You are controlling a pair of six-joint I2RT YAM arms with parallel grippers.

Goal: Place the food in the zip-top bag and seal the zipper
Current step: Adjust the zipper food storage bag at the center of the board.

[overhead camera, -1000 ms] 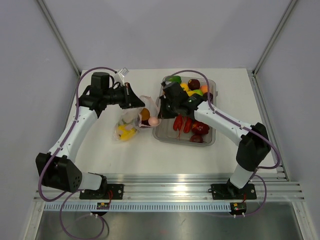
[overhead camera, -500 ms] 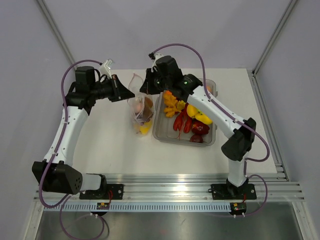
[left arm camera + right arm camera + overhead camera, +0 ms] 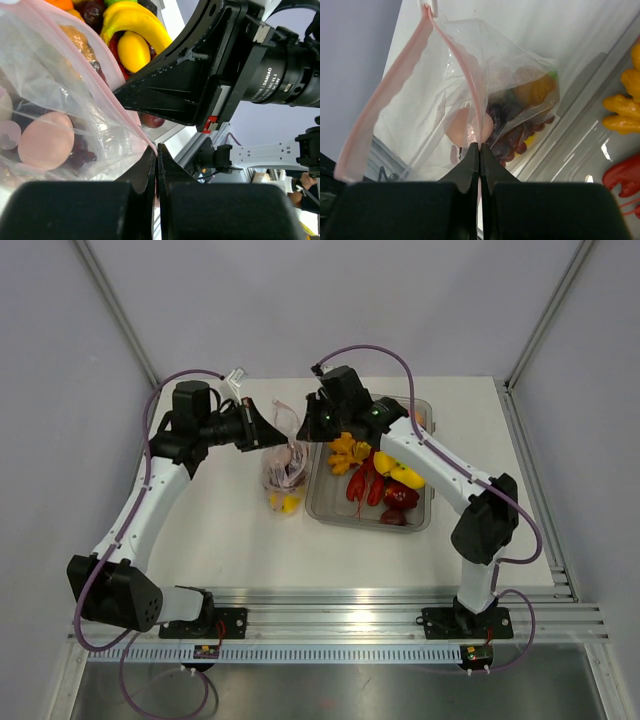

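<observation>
While the zip-top bag (image 3: 283, 468) lies slumped on the tabletop (image 3: 220, 530) one second back, it now hangs upright between the two arms. Half a second back both arms hold it up higher and a bit further to the left. Now they are a little lower, just beside the tray (image 3: 420, 518). I cannot tell if the bottom of the bag touches the tabletop.

The left hand (image 3: 156, 152) is pinched tight on the pink zipper (image 3: 472, 85) at one spot along the mouth. The right hand (image 3: 479, 147) is pinched tight on the same pink strip at another spot. Each hand has its two fingers pressed together with only the thin strip between them.

Some food (image 3: 46, 140) sits in the bag: a pink round piece, some dark purple bits, and something orange and yellow. The lift seems to let these slide down to the bottom, away from the mouth. That should help, because nothing sits in the way of the strip.

The mouth is not shut yet. From the right wrist, the two pink sides stand well apart like a loop. The yellow pieces (image 3: 348, 452) and red pieces (image 3: 372, 488) are in the tray, so the filling may not be done either.
</observation>
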